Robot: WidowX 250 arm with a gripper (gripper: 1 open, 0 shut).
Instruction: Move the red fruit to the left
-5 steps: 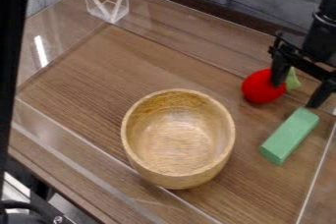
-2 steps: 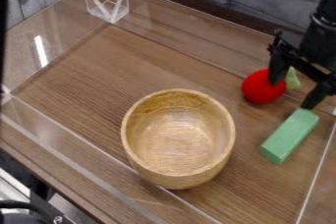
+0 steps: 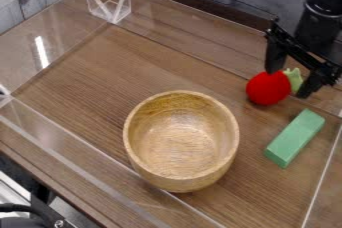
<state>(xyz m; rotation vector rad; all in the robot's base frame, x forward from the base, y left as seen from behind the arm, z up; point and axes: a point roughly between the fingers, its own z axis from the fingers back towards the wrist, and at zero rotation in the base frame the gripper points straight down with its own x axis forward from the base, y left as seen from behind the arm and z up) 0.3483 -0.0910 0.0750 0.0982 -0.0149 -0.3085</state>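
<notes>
The gripper (image 3: 299, 65) hung with its jaws spread wide and grasping nothing, one black finger (image 3: 274, 58) on each side just above the red fruit (image 3: 267, 87). The fruit sat on the wooden tabletop (image 3: 120, 67) near its right edge. A green block (image 3: 295, 137) lay just beside it, closer to the front right corner. A wooden bowl (image 3: 182, 139) stood near the front edge, apart from both.

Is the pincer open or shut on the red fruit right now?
Open. The pincer has its fingers spread, just above the red fruit, not clamping it.
</notes>
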